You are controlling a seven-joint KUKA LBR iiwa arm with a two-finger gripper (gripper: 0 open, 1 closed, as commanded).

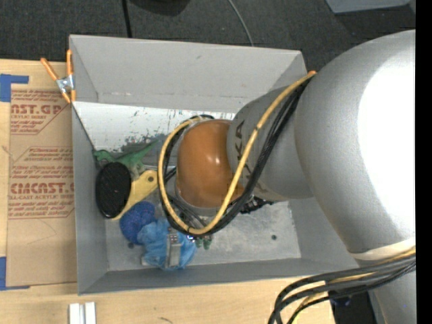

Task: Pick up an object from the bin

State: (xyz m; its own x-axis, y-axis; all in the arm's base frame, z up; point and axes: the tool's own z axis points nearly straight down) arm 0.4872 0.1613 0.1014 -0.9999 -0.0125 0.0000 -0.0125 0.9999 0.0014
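Sitting low at lower centre of bin (pixel 202 73), gripper (pixel 181 237) beside crumpled blue cloth (pixel 156 241) and yellow-handled black brush (pixel 113 189); grip state cannot be told; pick judged pending.

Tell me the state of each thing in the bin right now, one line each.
Brush: lying flat at the left of the bin, black face up.
Green toy: lying flat behind the brush.
Blue ball: resting beside the brush.
Light blue cloth: crumpled, partly under the arm.
Arm: reaching down into the bin.
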